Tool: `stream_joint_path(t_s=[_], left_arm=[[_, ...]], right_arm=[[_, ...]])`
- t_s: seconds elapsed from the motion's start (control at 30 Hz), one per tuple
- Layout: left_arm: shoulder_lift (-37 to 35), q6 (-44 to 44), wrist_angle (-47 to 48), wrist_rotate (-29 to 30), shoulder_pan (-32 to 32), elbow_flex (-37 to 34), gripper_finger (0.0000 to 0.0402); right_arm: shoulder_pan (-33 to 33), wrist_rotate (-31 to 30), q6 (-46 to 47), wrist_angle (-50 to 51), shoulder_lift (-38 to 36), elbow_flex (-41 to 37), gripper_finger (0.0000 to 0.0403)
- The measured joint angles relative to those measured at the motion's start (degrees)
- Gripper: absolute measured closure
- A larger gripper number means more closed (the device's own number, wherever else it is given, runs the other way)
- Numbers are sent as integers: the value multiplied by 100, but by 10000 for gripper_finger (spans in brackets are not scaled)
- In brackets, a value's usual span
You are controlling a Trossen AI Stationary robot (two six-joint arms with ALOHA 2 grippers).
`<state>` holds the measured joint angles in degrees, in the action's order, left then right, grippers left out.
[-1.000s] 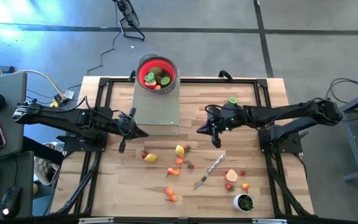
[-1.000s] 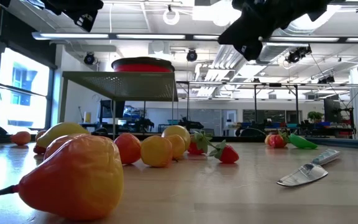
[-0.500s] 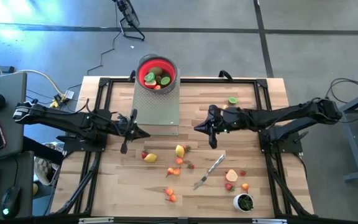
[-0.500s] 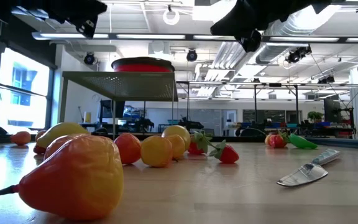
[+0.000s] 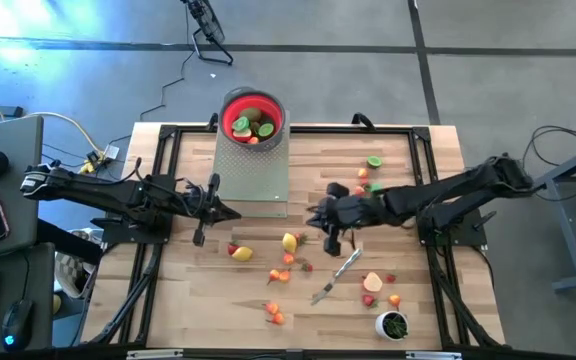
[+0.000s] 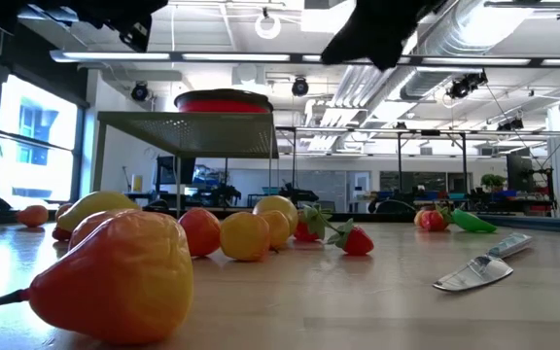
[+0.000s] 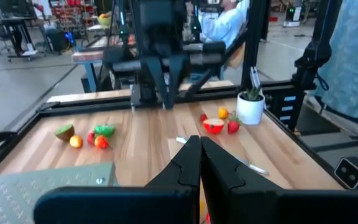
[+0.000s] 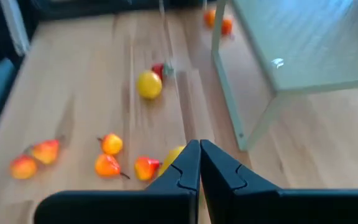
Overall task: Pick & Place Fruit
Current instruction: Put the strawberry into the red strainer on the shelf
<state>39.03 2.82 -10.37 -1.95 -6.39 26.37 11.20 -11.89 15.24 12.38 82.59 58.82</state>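
Observation:
Small toy fruit lie loose on the wooden table: a yellow piece (image 5: 289,241), another (image 5: 241,253), orange ones (image 5: 273,310), a cut half (image 5: 373,283) and a green one (image 5: 375,161). More fruit fills the red bowl (image 5: 253,117), which stands on a perforated metal stand (image 5: 252,175). My right gripper (image 5: 316,216) hangs shut and empty above the table's middle, slanting down over the yellow piece (image 8: 149,84) and the orange pieces (image 8: 110,144). My left gripper (image 5: 233,213) is shut and empty, level, beside the stand's near left corner.
A silver knife (image 5: 338,275) lies near the right-hand fruit. A small white cup with green contents (image 5: 393,324) stands by the near right edge. A black frame (image 5: 158,140) runs round the table. Beyond the table, the left wrist view shows a person in white (image 7: 219,25).
My right gripper has swung toward the table's near edge and a little leftward, tipping further down, and now hangs over the middle fruit. It has uncovered the red and green pieces at the far right. It stays shut. No fruit has moved.

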Motion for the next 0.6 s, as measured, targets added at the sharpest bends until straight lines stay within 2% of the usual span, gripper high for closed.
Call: stream_joint_path(t_s=[0.1,0.33,0.47,0.6], left_arm=[[-27,-1,21,1,0,0,401],[-61,-5,24,10,0,0,401],[-59,-27,35,12,0,0,401],[-59,-27,120,10,0,0,401]], right_arm=[[72,-16,-4,304,432,175,399],[261,5,-1,320,1175,250,399],[351,9,201,376,1395,241,398],[417,2,319,379,1492,243,376]])
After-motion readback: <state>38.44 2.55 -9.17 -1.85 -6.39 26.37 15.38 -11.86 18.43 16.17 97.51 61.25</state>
